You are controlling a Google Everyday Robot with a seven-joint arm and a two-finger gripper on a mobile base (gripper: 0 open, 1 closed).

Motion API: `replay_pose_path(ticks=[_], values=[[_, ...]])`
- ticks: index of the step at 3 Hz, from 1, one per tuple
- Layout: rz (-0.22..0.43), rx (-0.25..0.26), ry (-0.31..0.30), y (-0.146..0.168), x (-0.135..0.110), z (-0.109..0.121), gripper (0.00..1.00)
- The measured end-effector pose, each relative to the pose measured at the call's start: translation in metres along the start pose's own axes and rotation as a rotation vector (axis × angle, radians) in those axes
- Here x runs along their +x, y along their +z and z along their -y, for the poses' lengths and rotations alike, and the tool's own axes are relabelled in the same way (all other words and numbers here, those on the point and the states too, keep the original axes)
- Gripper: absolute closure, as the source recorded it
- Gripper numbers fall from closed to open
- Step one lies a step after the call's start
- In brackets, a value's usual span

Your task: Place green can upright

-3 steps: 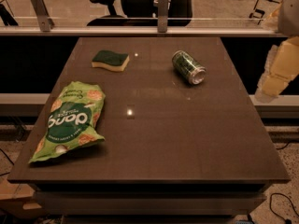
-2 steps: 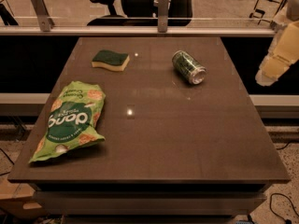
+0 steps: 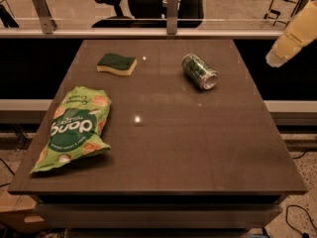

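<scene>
The green can [image 3: 199, 71] lies on its side on the far right part of the dark table [image 3: 163, 152]. It is dark green with pale markings, and its silver end faces front right. Only a pale part of my arm [image 3: 293, 34] shows at the upper right edge, beyond the table's right side and well apart from the can. My gripper itself is that pale part.
A green-topped yellow sponge [image 3: 117, 63] lies at the far left of the table. A large green snack bag [image 3: 73, 128] lies flat near the left edge. A rail and office chairs stand behind the table.
The pale arm part has risen along the right edge and now sits higher in the view. The can, sponge and bag have not moved.
</scene>
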State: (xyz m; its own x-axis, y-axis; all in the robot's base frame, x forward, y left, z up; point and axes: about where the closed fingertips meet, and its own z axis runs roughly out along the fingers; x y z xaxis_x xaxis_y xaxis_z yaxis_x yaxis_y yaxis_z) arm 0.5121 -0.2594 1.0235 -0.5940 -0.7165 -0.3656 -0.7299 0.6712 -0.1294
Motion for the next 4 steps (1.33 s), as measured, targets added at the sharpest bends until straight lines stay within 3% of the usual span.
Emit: replay_pose_path(ticks=[1, 2, 4], values=[[0.035, 0.021, 0.021, -0.003, 0.001, 0.002, 0.00], [0.037, 0.043, 0.081, -0.004, -0.004, 0.004, 0.00], [0.017, 0.054, 0.219, 0.005, -0.035, 0.003, 0.00]])
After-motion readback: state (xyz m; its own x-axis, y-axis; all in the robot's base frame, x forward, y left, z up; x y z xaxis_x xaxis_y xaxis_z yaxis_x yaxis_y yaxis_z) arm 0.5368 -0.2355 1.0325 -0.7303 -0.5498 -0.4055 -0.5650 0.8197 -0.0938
